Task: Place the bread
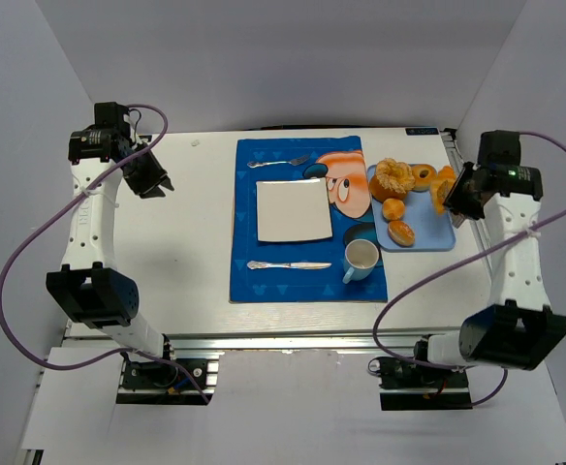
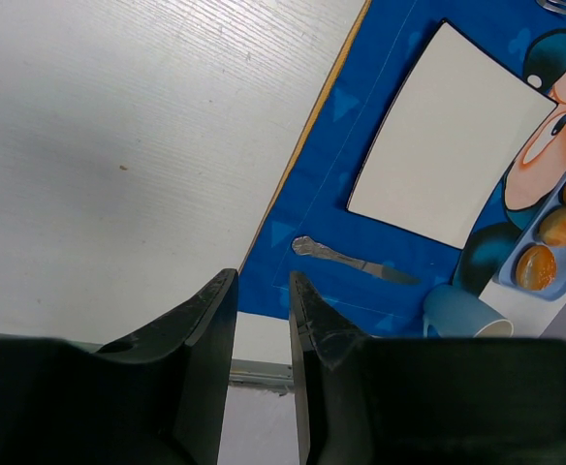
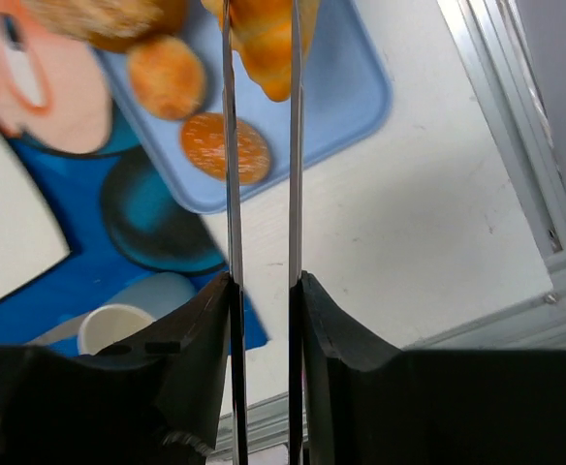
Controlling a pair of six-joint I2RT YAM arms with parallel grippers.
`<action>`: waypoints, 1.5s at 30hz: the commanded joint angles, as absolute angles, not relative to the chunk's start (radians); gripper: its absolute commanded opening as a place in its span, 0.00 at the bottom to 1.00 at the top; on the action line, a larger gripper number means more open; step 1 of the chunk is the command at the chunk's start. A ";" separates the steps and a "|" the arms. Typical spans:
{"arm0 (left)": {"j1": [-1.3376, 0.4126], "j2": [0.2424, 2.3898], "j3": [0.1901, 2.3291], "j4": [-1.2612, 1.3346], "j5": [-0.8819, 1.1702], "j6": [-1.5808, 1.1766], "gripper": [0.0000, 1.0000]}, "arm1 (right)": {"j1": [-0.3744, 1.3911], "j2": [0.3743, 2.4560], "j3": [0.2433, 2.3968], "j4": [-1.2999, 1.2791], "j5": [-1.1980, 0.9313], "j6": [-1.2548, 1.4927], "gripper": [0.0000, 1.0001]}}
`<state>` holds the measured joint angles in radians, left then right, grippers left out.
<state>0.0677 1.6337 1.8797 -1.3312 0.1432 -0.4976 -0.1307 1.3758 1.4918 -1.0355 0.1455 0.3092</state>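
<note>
The bread, a golden-orange croissant [image 1: 443, 189], is at the right side of the light-blue tray [image 1: 438, 239]. My right gripper [image 1: 463, 194] is shut on thin metal tongs [image 3: 231, 145]. The two blades of the tongs pinch the croissant [image 3: 264, 39] at the top of the right wrist view, over the tray [image 3: 346, 87]. I cannot tell whether it is clear of the tray floor. My left gripper [image 1: 152, 182] is far off at the table's back left. Its fingers [image 2: 262, 276] stand a little apart with nothing between them. A white square plate [image 1: 294, 210] lies on the blue placemat [image 1: 254, 276].
The tray also holds two small round buns [image 1: 401, 232] and a large ruffled pastry [image 1: 394, 177]. A pale blue mug [image 1: 361, 258] stands at the mat's near right. A knife [image 1: 288, 264] and a fork [image 1: 278, 163] flank the plate.
</note>
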 commanded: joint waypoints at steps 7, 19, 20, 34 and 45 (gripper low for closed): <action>0.061 1.620 1.910 -1.307 0.123 -0.505 0.38 | 0.032 1.235 1.617 -1.052 -0.164 0.368 0.24; 0.061 1.503 1.802 -1.270 0.118 -0.554 0.41 | 0.554 1.448 1.634 -0.858 -0.098 0.552 0.24; 0.061 1.496 1.789 -1.272 0.118 -0.555 0.41 | 0.584 1.459 1.625 -0.824 -0.088 0.561 0.24; 0.061 1.385 1.701 -1.295 0.101 -0.568 0.41 | 0.666 1.649 1.552 -0.758 0.092 0.525 0.29; 0.061 1.381 1.701 -1.304 0.095 -0.568 0.42 | 0.716 1.680 1.595 -0.792 0.152 0.494 0.55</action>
